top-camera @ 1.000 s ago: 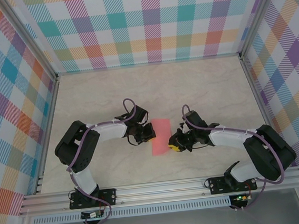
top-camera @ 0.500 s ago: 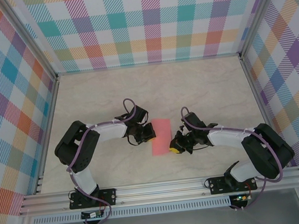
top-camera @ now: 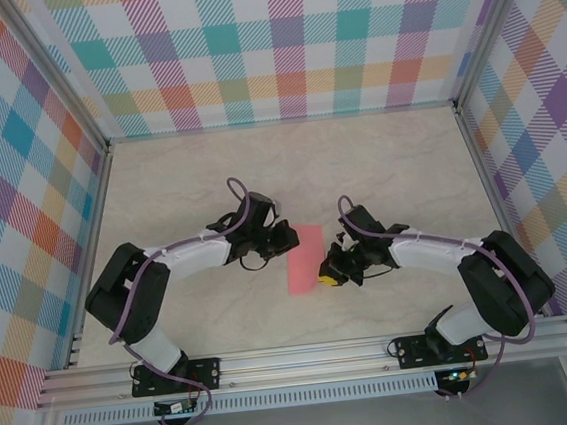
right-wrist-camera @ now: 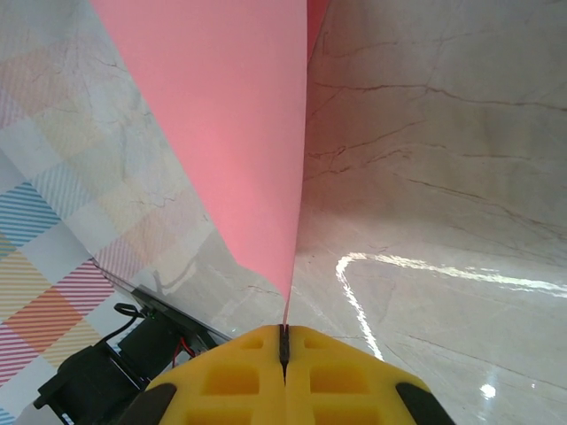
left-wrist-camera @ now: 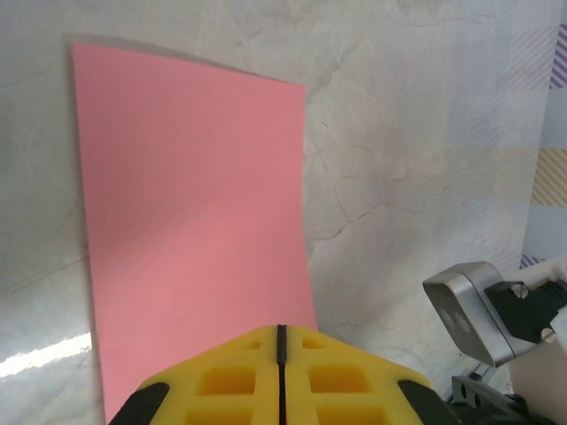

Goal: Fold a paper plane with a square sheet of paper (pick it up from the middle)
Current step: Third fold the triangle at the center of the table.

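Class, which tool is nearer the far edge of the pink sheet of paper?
Left. The left tool sits by the far-left corner of the pink sheet of paper; the right tool pinches the right edge close to the near corner.

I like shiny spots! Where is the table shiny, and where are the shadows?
Right wrist view: a bright curved glare streak on the table, beside the sheet of paper. Left wrist view: a white shiny patch at lower left, thin shadow along the paper's top edge. Top external view: even light, no glare.
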Tool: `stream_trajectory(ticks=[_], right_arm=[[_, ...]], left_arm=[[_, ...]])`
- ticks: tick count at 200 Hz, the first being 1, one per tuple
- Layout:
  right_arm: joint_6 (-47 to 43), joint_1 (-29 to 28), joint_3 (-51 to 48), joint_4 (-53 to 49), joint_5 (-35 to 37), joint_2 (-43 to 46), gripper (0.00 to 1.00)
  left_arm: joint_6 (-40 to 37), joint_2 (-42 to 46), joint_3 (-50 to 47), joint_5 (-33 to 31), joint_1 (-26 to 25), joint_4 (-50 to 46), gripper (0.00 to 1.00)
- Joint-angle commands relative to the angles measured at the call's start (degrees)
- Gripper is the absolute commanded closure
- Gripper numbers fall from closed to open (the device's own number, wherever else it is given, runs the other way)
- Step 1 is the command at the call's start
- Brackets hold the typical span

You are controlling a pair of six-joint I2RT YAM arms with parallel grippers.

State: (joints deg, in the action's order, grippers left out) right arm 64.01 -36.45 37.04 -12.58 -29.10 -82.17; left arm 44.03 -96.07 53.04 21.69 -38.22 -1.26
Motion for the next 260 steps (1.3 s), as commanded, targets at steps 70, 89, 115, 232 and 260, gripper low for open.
stream_trajectory(ticks=[70, 89, 115, 232, 260], right_arm=[[-3.01, -0.34, 4.66, -5.18, -0.42, -3.02, 0.98], [-3.06, -0.31, 5.14, -4.83, -0.47, -3.30, 0.98], [-3.12, -0.30, 5.83, -2.51, -0.47, -3.97, 0.98], [-4.41, -1.50, 12.36, 5.10, 0.65, -14.64, 0.98], [-4.59, -1.69, 12.49, 5.69, 0.88, -16.05, 0.98]], left_arm=[[-4.31, -8.84, 4.91, -2.34, 0.86, -4.60, 0.96], [-4.23, -9.80, 4.73, -2.49, 0.87, -5.58, 0.96], [-3.41, -10.69, 3.42, -2.84, 0.87, -5.69, 0.97], [-1.58, -2.71, 2.08, -1.64, 1.47, 0.65, 0.97], [-1.58, -2.11, 0.86, -4.68, 2.33, 0.61, 0.96]])
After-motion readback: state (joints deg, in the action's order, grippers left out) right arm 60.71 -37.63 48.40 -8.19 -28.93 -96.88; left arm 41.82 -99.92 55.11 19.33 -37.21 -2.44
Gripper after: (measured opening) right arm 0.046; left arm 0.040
